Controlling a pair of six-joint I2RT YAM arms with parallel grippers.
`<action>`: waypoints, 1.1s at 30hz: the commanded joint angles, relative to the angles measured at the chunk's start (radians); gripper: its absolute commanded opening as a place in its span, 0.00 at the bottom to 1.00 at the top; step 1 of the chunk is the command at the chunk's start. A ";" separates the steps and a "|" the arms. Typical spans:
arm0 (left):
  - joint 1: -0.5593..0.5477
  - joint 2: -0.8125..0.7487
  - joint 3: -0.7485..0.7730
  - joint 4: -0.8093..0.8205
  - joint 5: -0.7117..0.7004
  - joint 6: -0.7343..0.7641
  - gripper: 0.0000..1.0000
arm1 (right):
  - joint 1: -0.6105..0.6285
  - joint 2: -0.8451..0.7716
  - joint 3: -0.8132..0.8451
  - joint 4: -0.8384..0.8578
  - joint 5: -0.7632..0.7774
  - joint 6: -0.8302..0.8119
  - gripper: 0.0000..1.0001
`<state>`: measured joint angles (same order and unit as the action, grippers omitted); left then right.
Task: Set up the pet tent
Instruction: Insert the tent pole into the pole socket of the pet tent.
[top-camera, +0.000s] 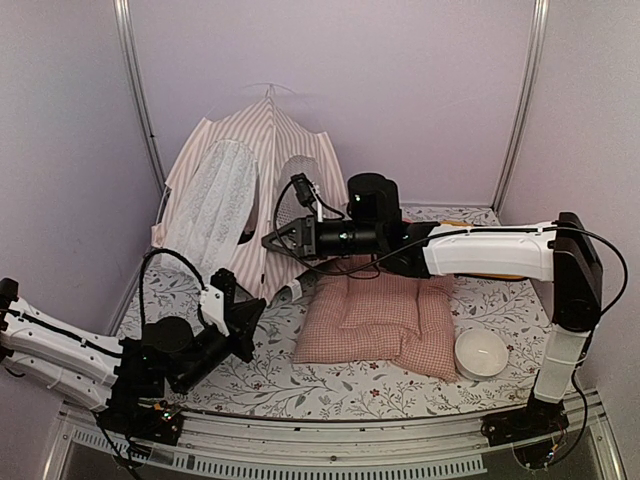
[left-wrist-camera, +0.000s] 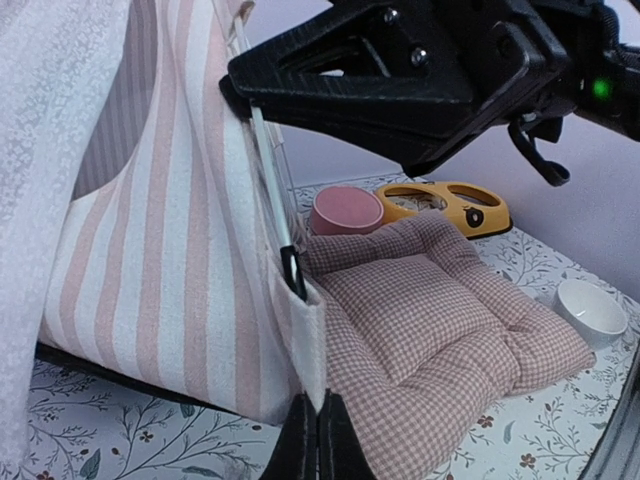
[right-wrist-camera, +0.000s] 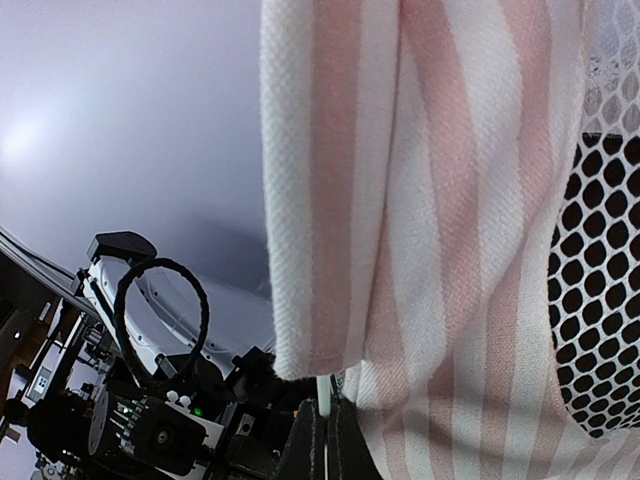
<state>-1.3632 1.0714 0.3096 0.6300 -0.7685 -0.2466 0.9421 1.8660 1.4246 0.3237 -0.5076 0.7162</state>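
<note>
Lilac walls close off a table (top-camera: 330, 385) spread with a floral-print cloth. The pet tent (top-camera: 250, 130) stands upright at the back left of it, pink-and-white stripes rising to a peak. Its sheer white curtain (top-camera: 225, 200) hangs over the front face, and the oval mesh window (top-camera: 300, 185) sits on the side turned toward the right arm.

That arm reaches across the table from the right. The right gripper (top-camera: 268, 240) is pinched on a thin white pole (left-wrist-camera: 270, 170) that runs down the tent's front right edge. From its own wrist camera the fingers (right-wrist-camera: 325, 450) are together, the pole rising from between them into the striped fabric (right-wrist-camera: 400, 200), with black mesh (right-wrist-camera: 600, 300) just to the side.

The left gripper (top-camera: 250, 310) sits low near the tent's front right corner. Its fingers (left-wrist-camera: 318, 440) are pressed flat together right under the fabric's bottom corner. I cannot tell whether any cloth is caught between them.

A pink checked cushion (top-camera: 375, 320) lies just beside the tent on the right, touching its lower edge. A white bowl (top-camera: 481, 352) rests off the cushion's near right corner. Behind the cushion are a pink bowl (left-wrist-camera: 346, 210) and a yellow holder with two holes (left-wrist-camera: 450, 205).
</note>
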 joint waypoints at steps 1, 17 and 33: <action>-0.076 0.011 -0.040 -0.177 0.131 0.015 0.00 | -0.065 -0.008 0.093 0.233 0.215 0.005 0.00; 0.007 -0.065 -0.008 -0.229 0.165 -0.014 0.00 | -0.008 0.004 0.042 0.194 0.195 -0.046 0.00; 0.038 -0.094 0.013 -0.281 0.185 -0.039 0.00 | -0.003 -0.070 -0.067 0.136 0.308 -0.103 0.00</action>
<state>-1.3140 0.9916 0.3347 0.4446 -0.6708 -0.2661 0.9962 1.8668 1.3640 0.3683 -0.3786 0.6365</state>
